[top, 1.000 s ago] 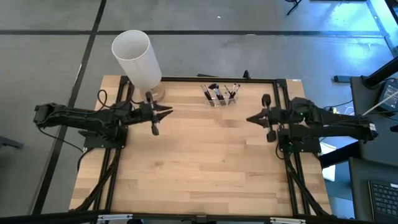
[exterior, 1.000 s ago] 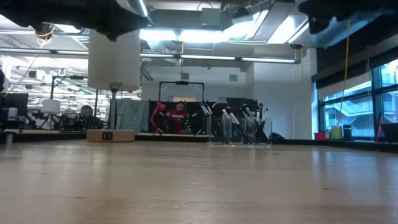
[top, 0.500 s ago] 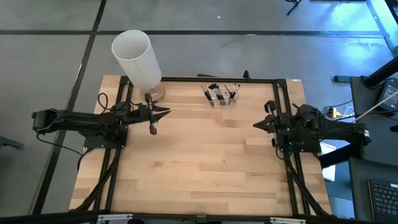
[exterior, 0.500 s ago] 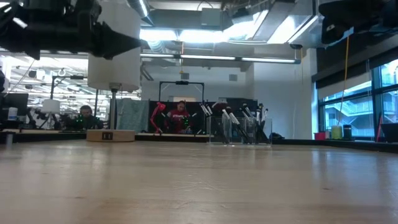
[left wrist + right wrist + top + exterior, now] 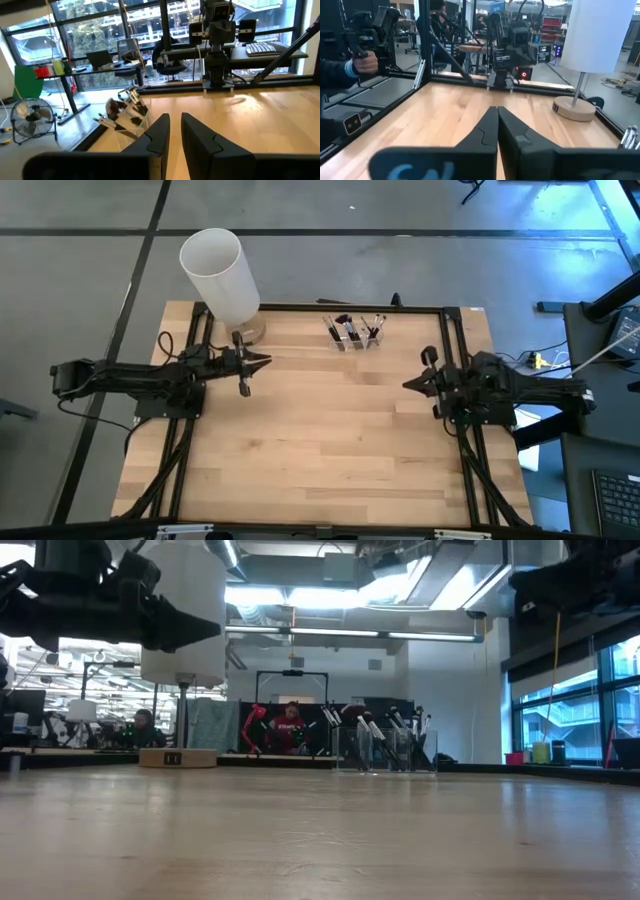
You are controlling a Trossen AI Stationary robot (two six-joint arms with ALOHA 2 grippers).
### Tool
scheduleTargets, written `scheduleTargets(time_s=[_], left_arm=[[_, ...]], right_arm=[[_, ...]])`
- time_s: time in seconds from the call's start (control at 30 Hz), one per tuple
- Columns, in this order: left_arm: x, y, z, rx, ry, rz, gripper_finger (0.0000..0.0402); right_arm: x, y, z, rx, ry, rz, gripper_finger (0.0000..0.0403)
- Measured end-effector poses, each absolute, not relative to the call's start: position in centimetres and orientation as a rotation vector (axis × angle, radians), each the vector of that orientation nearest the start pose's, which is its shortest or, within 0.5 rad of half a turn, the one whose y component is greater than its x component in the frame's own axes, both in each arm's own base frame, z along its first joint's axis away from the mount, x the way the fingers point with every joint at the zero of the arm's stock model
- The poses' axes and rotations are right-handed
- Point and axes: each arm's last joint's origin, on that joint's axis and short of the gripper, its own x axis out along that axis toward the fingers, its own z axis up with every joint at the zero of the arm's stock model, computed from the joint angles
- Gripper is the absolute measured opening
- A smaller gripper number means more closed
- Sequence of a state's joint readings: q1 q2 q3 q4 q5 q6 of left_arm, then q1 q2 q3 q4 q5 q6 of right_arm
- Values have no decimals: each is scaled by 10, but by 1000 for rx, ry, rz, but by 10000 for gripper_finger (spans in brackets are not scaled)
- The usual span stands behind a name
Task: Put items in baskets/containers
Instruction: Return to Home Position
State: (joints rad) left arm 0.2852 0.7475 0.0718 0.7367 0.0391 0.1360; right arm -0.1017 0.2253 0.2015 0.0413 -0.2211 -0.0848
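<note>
The clear organizer [image 5: 356,337] stands near the table's far edge, and several black-handled brushes [image 5: 347,328] stand tilted in its compartments. The low view shows the organizer [image 5: 388,752] and brushes [image 5: 368,730]; the left wrist view shows the organizer [image 5: 131,116] too. My left gripper [image 5: 265,361] hovers over the left far part of the table, empty, its fingers [image 5: 161,125] parted by a narrow gap. My right gripper [image 5: 406,383] hovers near the right side, shut and empty [image 5: 497,111]. Both are well clear of the organizer.
A tall white cylinder [image 5: 218,270] on a round wooden base [image 5: 252,330] stands at the far left corner, just beyond my left gripper. A black frame [image 5: 452,340] borders the table. A person's hand [image 5: 364,61] holds a device beyond the table's edge.
My right gripper has drawn back toward the table's right edge and a little toward the near edge. My left gripper has pulled back slightly toward the left edge and has come lower, now showing in the low view. The brushes and organizer have stayed put.
</note>
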Motion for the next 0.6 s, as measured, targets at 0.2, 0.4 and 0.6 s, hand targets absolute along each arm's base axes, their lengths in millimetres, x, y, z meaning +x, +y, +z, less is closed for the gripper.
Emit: scheduleTargets(time_s=[0.2, 0.4, 0.6], left_arm=[[141, 40, 189, 152, -89, 239, 42], [134, 38, 188, 155, -57, 235, 42], [126, 35, 191, 175, -58, 237, 42]], right_arm=[[104, -8, 212, -91, 14, 81, 4], [95, -13, 216, -110, -34, 38, 4], [91, -12, 218, -88, -67, 89, 4]])
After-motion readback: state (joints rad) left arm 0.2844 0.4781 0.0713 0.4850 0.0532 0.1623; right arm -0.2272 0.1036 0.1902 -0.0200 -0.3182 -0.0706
